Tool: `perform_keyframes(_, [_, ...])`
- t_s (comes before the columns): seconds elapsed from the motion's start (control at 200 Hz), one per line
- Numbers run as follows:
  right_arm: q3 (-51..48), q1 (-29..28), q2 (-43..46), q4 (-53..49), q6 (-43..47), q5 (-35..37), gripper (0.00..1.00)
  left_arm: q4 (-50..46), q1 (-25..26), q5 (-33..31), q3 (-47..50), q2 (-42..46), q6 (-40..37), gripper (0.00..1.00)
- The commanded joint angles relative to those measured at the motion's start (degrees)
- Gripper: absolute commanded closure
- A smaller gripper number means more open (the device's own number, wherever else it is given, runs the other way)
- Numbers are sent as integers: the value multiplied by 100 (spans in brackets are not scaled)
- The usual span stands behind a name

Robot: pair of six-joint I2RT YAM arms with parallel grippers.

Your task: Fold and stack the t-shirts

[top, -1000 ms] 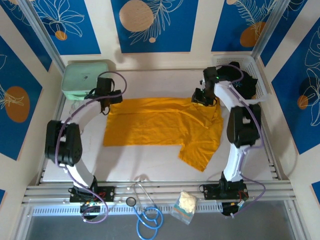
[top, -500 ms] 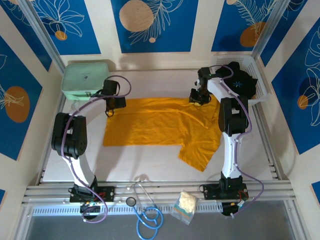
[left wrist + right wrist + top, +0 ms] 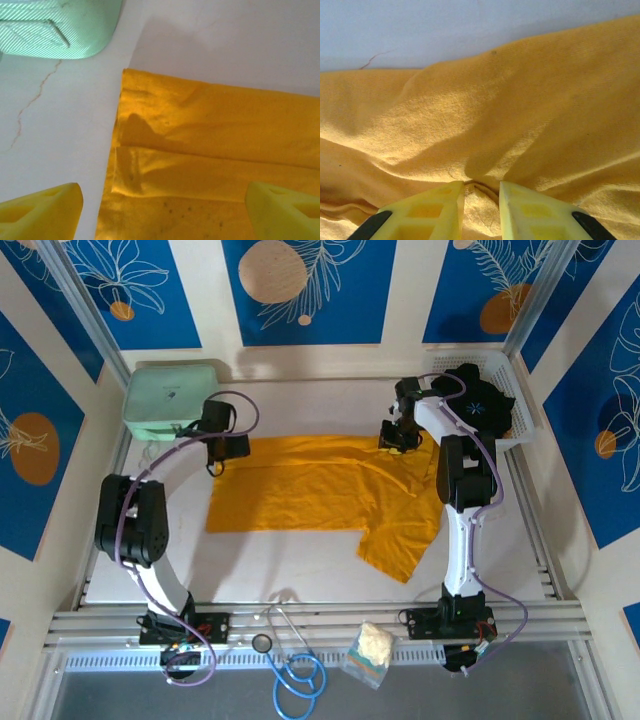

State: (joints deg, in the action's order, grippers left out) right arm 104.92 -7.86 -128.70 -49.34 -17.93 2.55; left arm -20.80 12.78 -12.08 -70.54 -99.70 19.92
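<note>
Since a sec ago both arms are shifting. R arm is standing straighter w/ elbow pulled in, and R gripper (image 3: 395, 437) is sitting a bit further left on the far edge of the orange shirt (image 3: 310, 490). L gripper (image 3: 230, 447) is now reaching in over the shirt's far-left corner. The shirt is lying about where it was, spread flat mid-table, one part trailing toward near right.

Around: a green tub (image 3: 172, 395) is sitting at the far-left corner of the table (image 3: 290, 565), just behind L gripper and apart from the cloth. A white basket (image 3: 505, 370) at far right is holding the black shirt (image 3: 478, 405) w/ blue starburst, just behind R arm. A stethoscope (image 3: 295, 672) and a small packet (image 3: 367, 648) are lying on the near rail btw the arm bases, well apart from the cloth.

L arm is curving up the left side, wrist turned inward. Its fingers (image 3: 42, 210) are spread wide, one over bare table, the other over cloth, gripping nothing. R arm is rising nearly straight from its base, wrist bending left & down. Its fingers (image 3: 437, 212) are nearly together, poised over a small pucker of orange cloth.
</note>
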Motion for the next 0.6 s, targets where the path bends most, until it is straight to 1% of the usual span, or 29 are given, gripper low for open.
perform_keyframes(0.0, [-77,-53,12,-111,90,-206,77,-666,53,-145,151,517,274,13])
perform_keyframes(0.065, [-79,-67,12,-116,93,-231,82,-1029,50,-219,285,744,406,12])
perform_keyframes(0.14, [-84,-84,9,-112,97,-263,84,-1355,53,-294,548,1054,517,11])
perform_keyframes(0.365, [-84,-87,-14,-110,113,-281,82,-1777,50,-510,1470,1991,734,10])
perform_keyframes(0.595, [-91,-102,-58,-102,110,-257,81,-1930,51,-508,1771,2362,872,10])
